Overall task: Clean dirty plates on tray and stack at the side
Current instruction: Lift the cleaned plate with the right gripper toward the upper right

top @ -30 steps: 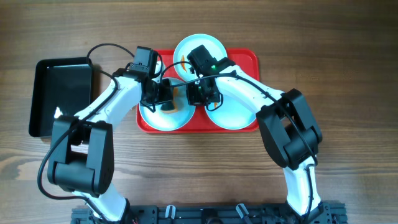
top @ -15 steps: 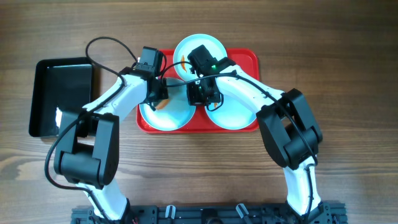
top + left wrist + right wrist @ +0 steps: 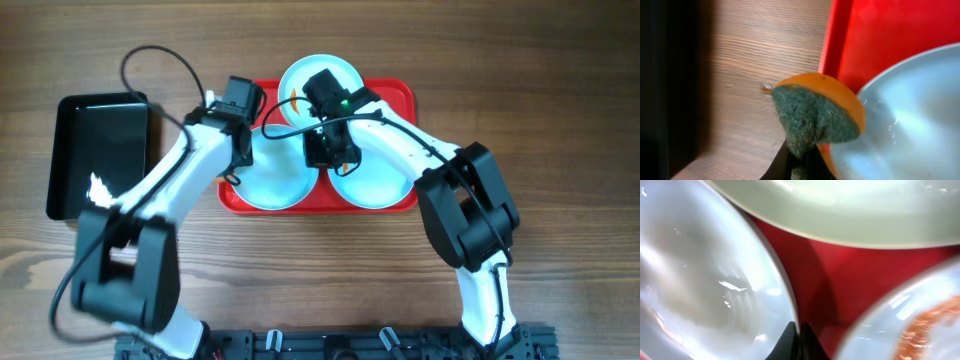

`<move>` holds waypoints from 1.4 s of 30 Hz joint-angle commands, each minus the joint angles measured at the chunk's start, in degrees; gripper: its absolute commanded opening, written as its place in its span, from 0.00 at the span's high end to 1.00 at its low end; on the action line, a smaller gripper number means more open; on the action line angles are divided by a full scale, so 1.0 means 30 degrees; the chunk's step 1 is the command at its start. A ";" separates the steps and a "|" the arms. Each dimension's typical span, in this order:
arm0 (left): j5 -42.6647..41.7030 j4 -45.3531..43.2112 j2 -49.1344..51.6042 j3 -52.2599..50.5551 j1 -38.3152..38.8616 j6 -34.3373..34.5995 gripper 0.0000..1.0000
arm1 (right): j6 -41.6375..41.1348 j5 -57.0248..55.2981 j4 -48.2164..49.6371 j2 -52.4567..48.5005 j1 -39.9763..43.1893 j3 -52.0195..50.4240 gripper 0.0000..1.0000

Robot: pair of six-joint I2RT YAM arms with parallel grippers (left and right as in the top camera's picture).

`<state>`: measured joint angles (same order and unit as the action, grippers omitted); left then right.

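**Sponge clamped at the tray's left rim, both jaws closed**

A glossy black tray lies on the wooden table at the far left, well apart from the red tray. The left gripper hangs over the red tray's left edge. Its jaws are clamped on a sponge, which is orange with a green scouring face. In the left wrist view the sponge sits across the tray's rim, just beside the edge of the left plate; whether they touch cannot be told. That plate lies in the tray's near left part.

The far plate sits at the middle of the far side, overhanging the tray's far rim, with a small orange smear at its left edge.

The right gripper is at the tray's centre, between the three plates, its jaws together. Its tips are down at the rim of one plate, with bare red tray beside them. Whether they pinch that rim cannot be told. Another plate in the right wrist view carries an orange smear.

The right plate lies in the near right part, partly under the right arm.
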<state>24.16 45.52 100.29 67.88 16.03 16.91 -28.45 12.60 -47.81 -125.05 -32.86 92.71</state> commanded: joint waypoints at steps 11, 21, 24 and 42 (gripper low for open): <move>-0.1727 0.0561 -0.2331 0.0007 -0.0160 0.0670 0.96 | 0.3381 -0.9012 -0.2688 0.3942 0.0233 0.4787 0.96; -0.5537 0.0131 -0.2324 0.0000 -0.2608 0.0663 0.96 | 0.7060 -1.5606 -0.2011 0.4954 -0.1231 0.4779 0.96; -0.7235 -0.0233 -0.2324 0.0000 -0.2936 0.0495 0.96 | 0.7067 -1.8367 -0.1559 0.4954 -0.2266 0.4779 0.96; -1.1271 -0.1683 -0.2251 -0.0015 -0.2922 0.0466 0.96 | 0.6980 -2.8902 -0.0882 0.4954 -0.5850 0.4779 0.96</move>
<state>-6.13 41.36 93.97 67.88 7.42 18.17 -7.57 -68.31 -51.07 -111.18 -49.82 105.71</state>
